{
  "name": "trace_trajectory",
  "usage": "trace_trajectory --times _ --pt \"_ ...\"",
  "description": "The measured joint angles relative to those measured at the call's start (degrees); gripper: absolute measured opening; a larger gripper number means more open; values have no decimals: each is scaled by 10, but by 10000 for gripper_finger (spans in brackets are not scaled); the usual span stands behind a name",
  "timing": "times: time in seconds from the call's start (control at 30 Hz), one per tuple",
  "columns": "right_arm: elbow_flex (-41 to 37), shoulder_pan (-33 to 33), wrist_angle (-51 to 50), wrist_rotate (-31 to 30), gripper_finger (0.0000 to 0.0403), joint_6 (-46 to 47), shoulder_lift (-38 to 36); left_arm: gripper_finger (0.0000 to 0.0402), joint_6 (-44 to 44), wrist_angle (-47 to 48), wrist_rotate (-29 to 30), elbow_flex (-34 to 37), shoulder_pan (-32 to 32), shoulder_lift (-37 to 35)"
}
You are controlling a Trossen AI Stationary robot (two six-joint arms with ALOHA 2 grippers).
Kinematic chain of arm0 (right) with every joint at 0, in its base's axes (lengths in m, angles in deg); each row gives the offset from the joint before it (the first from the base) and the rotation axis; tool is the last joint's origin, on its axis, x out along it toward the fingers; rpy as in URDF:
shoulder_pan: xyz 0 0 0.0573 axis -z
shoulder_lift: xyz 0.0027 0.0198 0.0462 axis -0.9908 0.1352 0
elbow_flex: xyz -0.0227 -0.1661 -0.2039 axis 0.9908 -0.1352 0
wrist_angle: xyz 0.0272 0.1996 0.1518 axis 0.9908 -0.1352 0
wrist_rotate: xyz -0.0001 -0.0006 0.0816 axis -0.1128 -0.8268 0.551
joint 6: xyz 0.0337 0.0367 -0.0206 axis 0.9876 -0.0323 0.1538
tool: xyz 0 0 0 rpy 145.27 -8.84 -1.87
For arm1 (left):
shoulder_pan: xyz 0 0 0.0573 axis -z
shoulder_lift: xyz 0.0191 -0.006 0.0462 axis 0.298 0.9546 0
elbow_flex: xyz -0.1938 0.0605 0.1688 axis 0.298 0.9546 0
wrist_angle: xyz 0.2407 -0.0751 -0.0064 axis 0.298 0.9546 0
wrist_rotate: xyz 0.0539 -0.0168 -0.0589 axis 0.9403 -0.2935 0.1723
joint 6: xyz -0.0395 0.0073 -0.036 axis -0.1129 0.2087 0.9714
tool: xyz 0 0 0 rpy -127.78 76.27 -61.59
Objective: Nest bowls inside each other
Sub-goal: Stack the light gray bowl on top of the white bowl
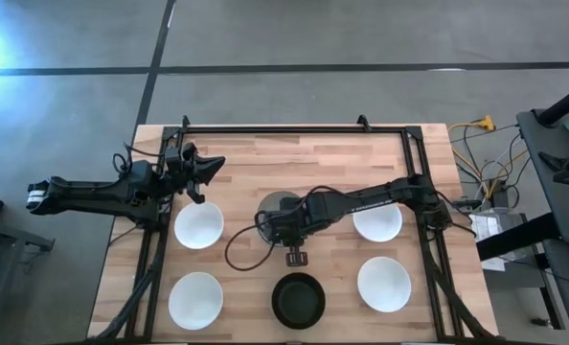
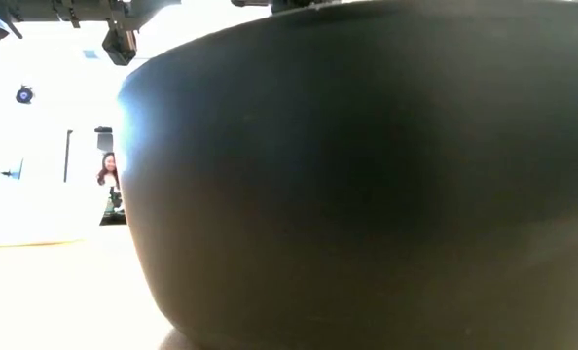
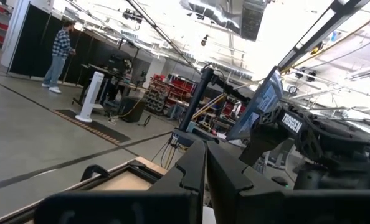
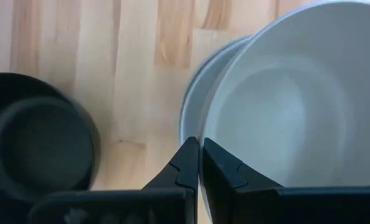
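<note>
My right gripper [image 1: 292,247] is at the table's middle, shut on a light grey bowl [image 4: 297,106] that sits over another grey bowl [image 4: 194,93]; the pair shows in the high view [image 1: 278,205]. A black bowl [image 1: 298,299] stands at the near edge and fills the low view [image 2: 367,175]. White bowls rest on the table at the left [image 1: 199,225], near left [image 1: 195,299], near right [image 1: 384,284] and right [image 1: 377,224], the last partly under my right arm. My left gripper [image 1: 206,169] is shut and empty, in the air above the table's far left. My right gripper holds the light grey bowl by its rim [image 4: 202,134], on the side toward the black bowl. One finger [image 4: 225,171] is inside the bowl and one [image 4: 184,165] outside, coming from above. The bowl sits over the lower grey bowl; whether it is lifted clear, I cannot tell.
A black metal frame [image 1: 294,128] runs along the table's far edge and sides. A cable [image 1: 235,251] on my right arm loops in the air beside my right gripper. People show in the room beyond, in the left wrist view [image 3: 60,53] and the low view [image 2: 107,175].
</note>
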Motion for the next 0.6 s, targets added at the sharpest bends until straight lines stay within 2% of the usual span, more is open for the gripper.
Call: trace_trajectory --times 0.17,0.33,0.6 --pt "0 0 12 2 8 -6 16 0 9 0 0 0 0 1" --pt "0 0 14 30 8 -7 33 0 11 0 0 0 0 1" --pt "0 2 18 30 10 11 38 0 11 0 -2 0 0 0"
